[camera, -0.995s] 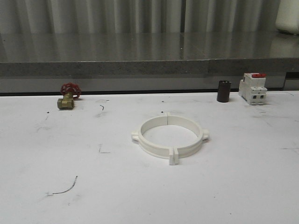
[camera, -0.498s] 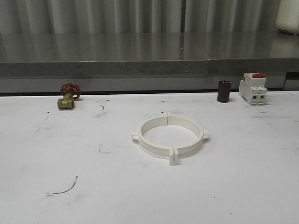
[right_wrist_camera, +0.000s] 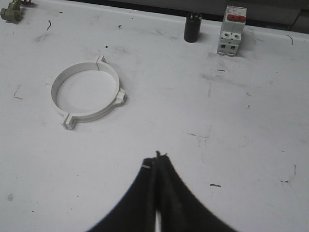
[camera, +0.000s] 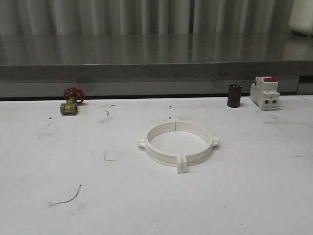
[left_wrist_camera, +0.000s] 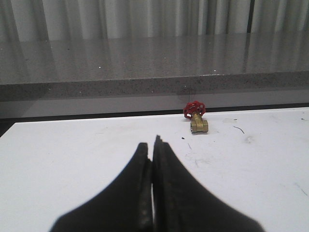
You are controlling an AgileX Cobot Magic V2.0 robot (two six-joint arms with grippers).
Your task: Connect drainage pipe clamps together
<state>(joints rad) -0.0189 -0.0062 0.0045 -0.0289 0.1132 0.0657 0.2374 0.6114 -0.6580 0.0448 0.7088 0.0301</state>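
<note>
The two drainage pipe clamps (camera: 177,143) lie flat on the white table, their ends meeting so they form one white ring with small tabs sticking out. The same clamps (right_wrist_camera: 87,92) appear in the right wrist view, well away from my right gripper (right_wrist_camera: 156,157), which is shut with nothing between its black fingers. My left gripper (left_wrist_camera: 152,145) is shut too, empty, hovering over bare table near the left side.
A brass valve with a red handwheel (camera: 71,102) sits at the back left. A dark cylinder (camera: 234,95) and a white-and-red breaker block (camera: 264,92) stand at the back right. A grey stone ledge (camera: 156,71) runs behind the table.
</note>
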